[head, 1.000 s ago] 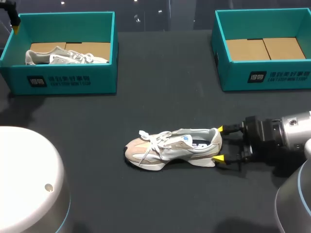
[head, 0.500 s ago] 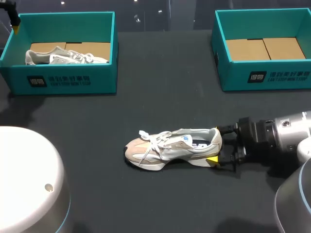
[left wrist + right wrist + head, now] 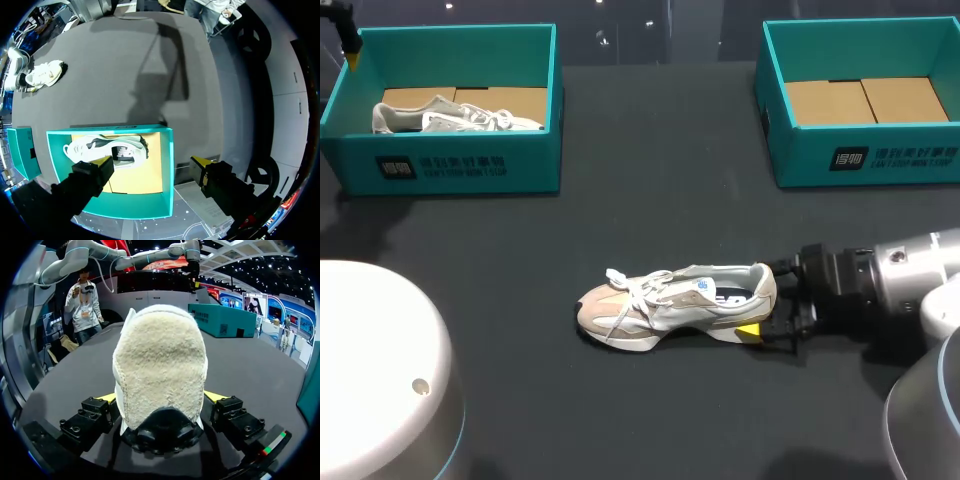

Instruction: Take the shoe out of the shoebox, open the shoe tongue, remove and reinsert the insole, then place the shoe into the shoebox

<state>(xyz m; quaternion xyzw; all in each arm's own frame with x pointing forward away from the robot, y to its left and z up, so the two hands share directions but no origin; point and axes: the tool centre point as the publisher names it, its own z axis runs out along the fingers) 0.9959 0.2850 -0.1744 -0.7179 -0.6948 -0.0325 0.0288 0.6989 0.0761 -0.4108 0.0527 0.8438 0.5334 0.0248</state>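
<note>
A dark table (image 3: pixel 650 200) is seen from above, with two teal shoeboxes along its far edge. At far left, the left box (image 3: pixel 440 170) holds a pale second shoe (image 3: pixel 450 115) lying on its cardboard floor. The left gripper (image 3: pixel 152 164) hangs above that box's outer edge, its yellow-tipped fingers spread wide with nothing between them, well apart from the work. Near the middle of the table, already out of a box, sits the shoe (image 3: pixel 670 300), a beige and white sneaker standing on its sole. Its long axis runs left to right, with the toe (image 3: pixel 592 312) pointing left and the heel (image 3: pixel 160 370) pointing right. The right gripper (image 3: pixel 759 298) comes in level from the right, in line with the shoe, and is by far the nearer arm. Its fingers (image 3: pixel 107 399) are spread wide, one on each side of the heel and close against it, though they do not appear to squeeze it. At far right, the right box (image 3: pixel 865 165) shows only its cardboard floor.
</note>
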